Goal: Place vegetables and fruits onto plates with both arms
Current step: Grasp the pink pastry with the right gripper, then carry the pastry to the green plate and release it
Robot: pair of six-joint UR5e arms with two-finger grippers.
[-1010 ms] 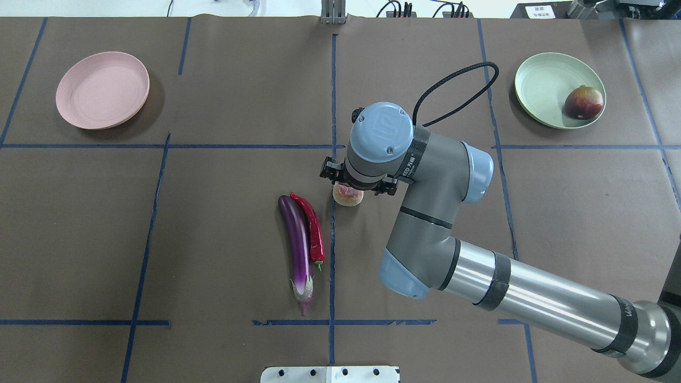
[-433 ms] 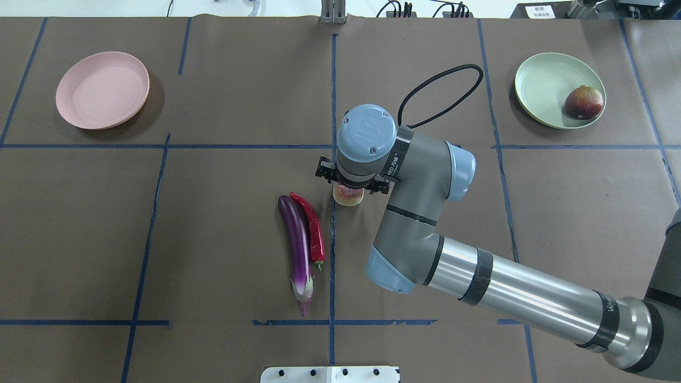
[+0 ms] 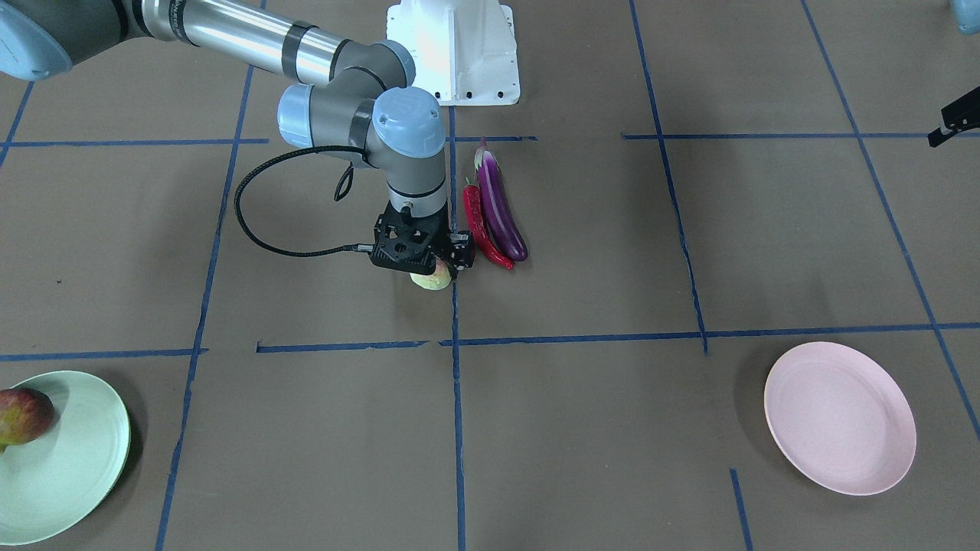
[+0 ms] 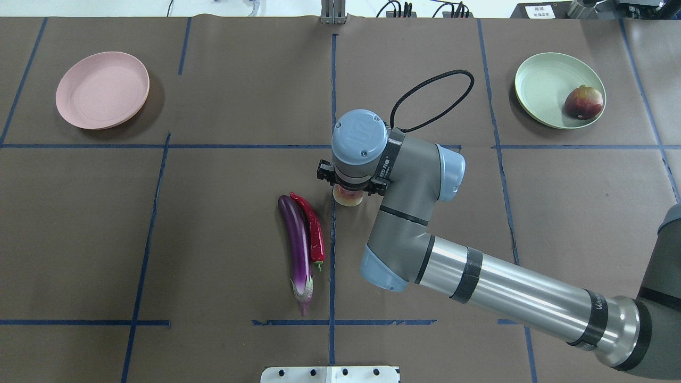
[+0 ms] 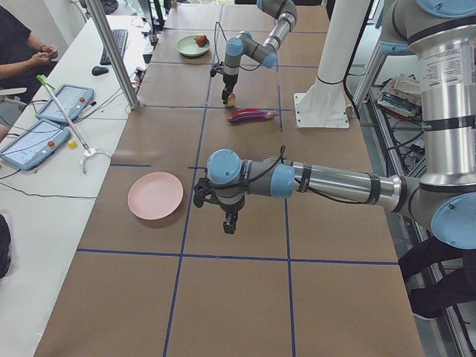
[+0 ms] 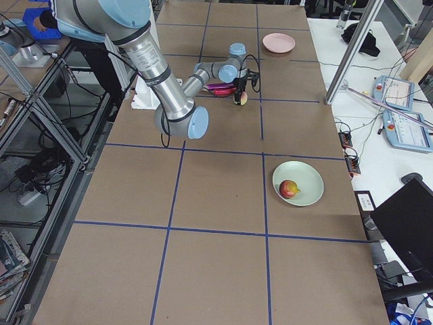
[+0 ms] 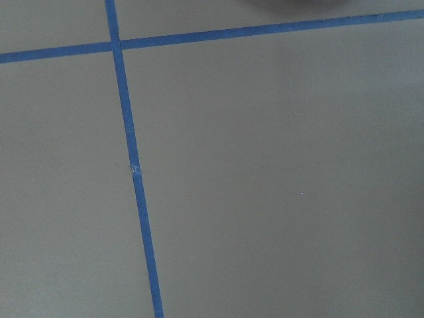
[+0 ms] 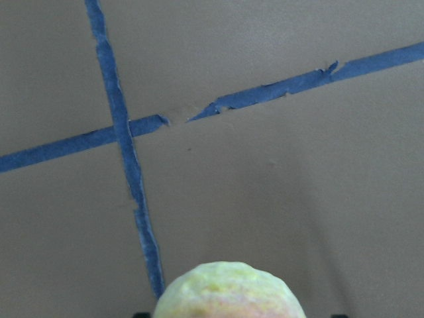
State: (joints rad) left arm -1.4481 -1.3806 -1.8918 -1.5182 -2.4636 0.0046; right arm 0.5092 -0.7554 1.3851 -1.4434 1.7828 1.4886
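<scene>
My right gripper [image 3: 430,268] hangs straight down over the pale pink-yellow-green fruit [image 4: 348,198], which rests on the table by the centre tape line. In the right wrist view the fruit [image 8: 228,291] fills the bottom edge, with dark fingertips apart on either side of it, so the gripper is open. The purple eggplant [image 4: 298,244] and red chili pepper [image 4: 314,229] lie side by side just to its left. The red-and-yellow fruit [image 4: 583,102] sits on the mint green plate [image 4: 537,88]. The pink plate [image 4: 101,90] holds nothing. My left gripper [image 5: 229,223] hovers beside the pink plate; I cannot tell its state.
The white base block [image 3: 459,46] stands at the robot's edge of the table. Blue tape lines divide the brown surface. A side bench with tablets [image 5: 33,141], a metal pole [image 5: 111,52] and a seated person [image 5: 15,44] lies beyond the far table edge.
My right arm has moved down over the pale fruit. The fruit, the vegetables and the plates have stayed in place.
</scene>
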